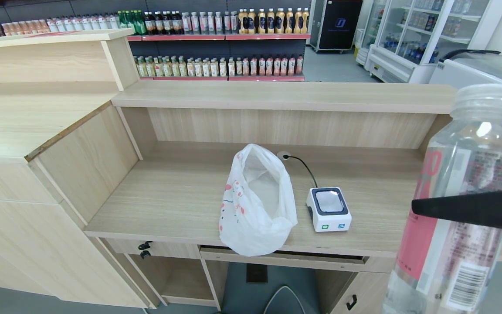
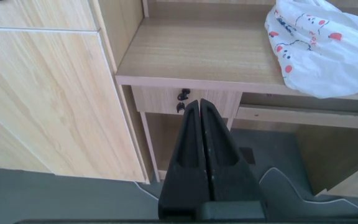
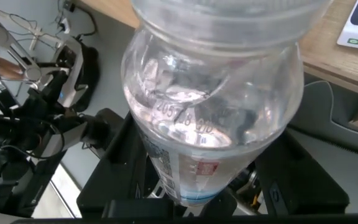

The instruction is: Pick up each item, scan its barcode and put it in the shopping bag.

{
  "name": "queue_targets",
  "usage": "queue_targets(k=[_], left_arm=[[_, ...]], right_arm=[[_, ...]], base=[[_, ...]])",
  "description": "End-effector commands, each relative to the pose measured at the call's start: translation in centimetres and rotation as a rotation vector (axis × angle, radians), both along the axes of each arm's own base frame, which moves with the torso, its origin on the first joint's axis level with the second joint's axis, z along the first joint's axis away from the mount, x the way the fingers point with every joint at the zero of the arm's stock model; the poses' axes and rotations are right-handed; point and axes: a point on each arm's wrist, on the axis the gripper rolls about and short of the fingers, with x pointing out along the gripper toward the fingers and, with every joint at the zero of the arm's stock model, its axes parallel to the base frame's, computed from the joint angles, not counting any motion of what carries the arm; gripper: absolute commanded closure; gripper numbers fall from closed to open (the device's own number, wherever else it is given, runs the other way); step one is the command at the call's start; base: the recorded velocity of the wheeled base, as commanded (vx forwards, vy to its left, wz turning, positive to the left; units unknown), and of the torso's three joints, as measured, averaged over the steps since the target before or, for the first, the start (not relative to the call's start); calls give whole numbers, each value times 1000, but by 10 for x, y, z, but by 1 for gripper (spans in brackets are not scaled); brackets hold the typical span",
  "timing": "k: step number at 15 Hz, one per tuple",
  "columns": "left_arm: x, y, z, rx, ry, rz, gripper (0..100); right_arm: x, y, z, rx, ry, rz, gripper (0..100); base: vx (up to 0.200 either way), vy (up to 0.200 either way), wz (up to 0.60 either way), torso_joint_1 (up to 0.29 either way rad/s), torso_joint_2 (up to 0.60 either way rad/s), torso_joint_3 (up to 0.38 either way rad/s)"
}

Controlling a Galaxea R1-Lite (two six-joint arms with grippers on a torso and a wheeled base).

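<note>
One item is lifted; by the look of things, none is scanned or bagged yet. Left gripper [image 2: 199, 143] hangs low off the counter's [image 1: 177, 192] left front corner, fingers pressed together, holding nothing. Shopping bag [image 1: 257, 200] stands mid-counter with its mouth open, and the visible interior looks empty. Barcode scanner [image 1: 328, 208] sits just beside the bag on the right, window up. Drink bottle [image 1: 464, 174], clear with a pink label, is held upright off the counter's right end, with the right gripper [image 1: 469, 210] clamped on its body. Scanning and bagging remain.
</note>
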Motion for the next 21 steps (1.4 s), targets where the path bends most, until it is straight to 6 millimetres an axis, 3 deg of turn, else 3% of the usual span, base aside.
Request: queue_targets(k=[1, 17, 21], left_arm=[[0, 0, 0, 0, 0, 0, 100], [0, 0, 0, 0, 0, 0, 100], [0, 0, 0, 0, 0, 0, 100]], right_arm=[[0, 0, 0, 2, -1, 2, 100], [0, 0, 0, 6, 3, 3, 100], [9, -7, 1, 4, -10, -79, 100]], base=[[0, 0, 0, 0, 0, 0], [0, 0, 0, 0, 0, 0], [0, 0, 0, 0, 0, 0]])
